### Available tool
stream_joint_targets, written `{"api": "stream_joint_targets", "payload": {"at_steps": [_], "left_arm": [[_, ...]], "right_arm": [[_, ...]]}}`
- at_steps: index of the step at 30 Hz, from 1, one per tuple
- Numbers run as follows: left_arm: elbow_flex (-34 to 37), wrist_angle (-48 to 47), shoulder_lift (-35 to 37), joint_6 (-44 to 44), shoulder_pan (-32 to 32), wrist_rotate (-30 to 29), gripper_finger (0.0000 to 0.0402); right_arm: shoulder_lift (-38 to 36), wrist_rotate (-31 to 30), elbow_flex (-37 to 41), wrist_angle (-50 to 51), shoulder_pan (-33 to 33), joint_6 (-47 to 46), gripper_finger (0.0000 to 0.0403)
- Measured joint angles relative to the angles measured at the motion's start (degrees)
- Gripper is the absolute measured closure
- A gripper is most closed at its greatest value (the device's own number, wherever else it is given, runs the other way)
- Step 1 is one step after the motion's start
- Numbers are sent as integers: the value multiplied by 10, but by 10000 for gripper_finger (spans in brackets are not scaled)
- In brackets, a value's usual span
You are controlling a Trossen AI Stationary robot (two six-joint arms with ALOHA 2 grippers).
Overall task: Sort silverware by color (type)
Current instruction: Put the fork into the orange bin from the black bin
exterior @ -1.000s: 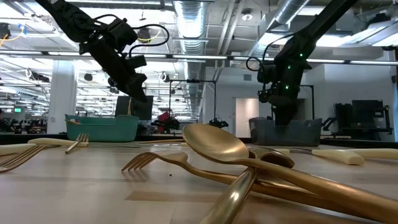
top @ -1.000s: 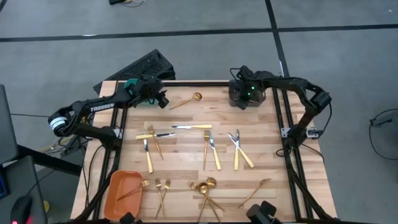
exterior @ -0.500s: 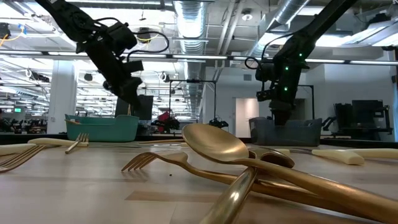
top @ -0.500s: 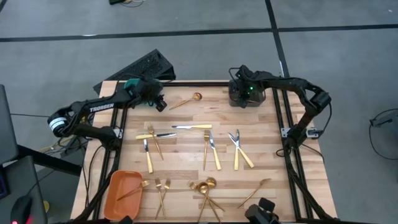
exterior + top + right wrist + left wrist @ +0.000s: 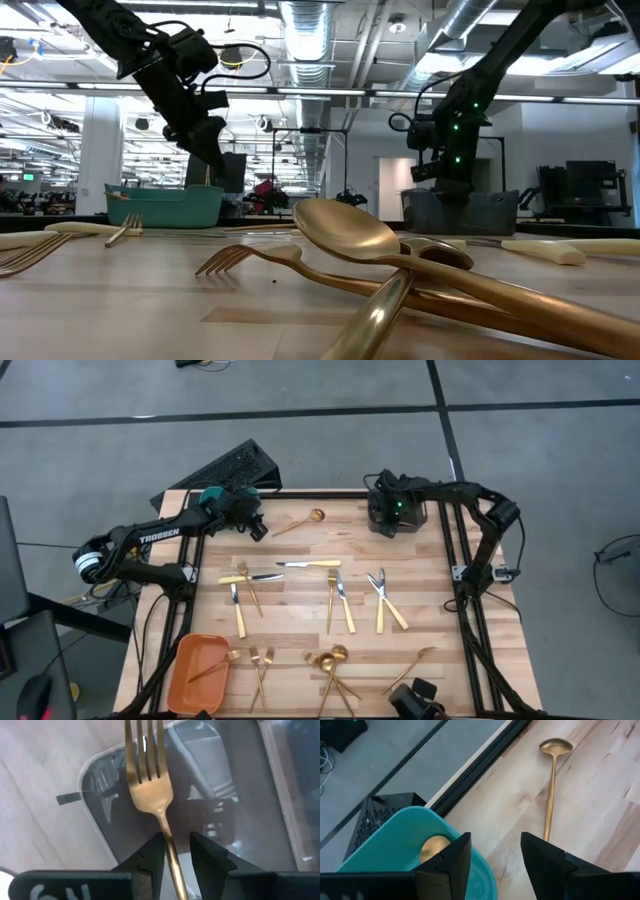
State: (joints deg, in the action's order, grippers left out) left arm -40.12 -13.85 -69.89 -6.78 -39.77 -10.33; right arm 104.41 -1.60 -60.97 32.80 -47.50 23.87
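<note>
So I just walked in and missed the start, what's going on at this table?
Two robot arms are sorting gold cutlery into bins. The right gripper holds a gold fork over the dark grey bin at the table's far edge. The left gripper hangs open over the teal bin, which already has a spoon in it. Many pieces lie unsorted on the table.

We are looking at a robotics lab set in a large open industrial hall. The pale wooden plank table sits inside a black metal frame on a grey concrete floor marked with dark lines. Beyond the table, the low view shows exposed silver ventilation ducts overhead, long rows of ceiling strip lights, white columns, and distant workstations with dark monitors.
</note>
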Motion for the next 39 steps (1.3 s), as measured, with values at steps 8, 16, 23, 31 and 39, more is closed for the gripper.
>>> {"api": "stream_joint_targets", "payload": {"at_steps": [8,16,23,31,39], "left_arm": [[0,2,0,1,0,0,242],[0,8,0,26,0,13,242],[0,55,-3,70,37,54,242],[0,328,-55,70,134,152,242],[0,524,-136,58,200,150,242]], "right_arm": [[-8,3,2,-4,-5,-1,349],[-120,-2,4,-4,-7,-68,371],[-239,-11,4,-48,18,-107,371],[-270,151,4,-249,143,-181,371],[-214,153,3,-516,281,-209,371]]}}
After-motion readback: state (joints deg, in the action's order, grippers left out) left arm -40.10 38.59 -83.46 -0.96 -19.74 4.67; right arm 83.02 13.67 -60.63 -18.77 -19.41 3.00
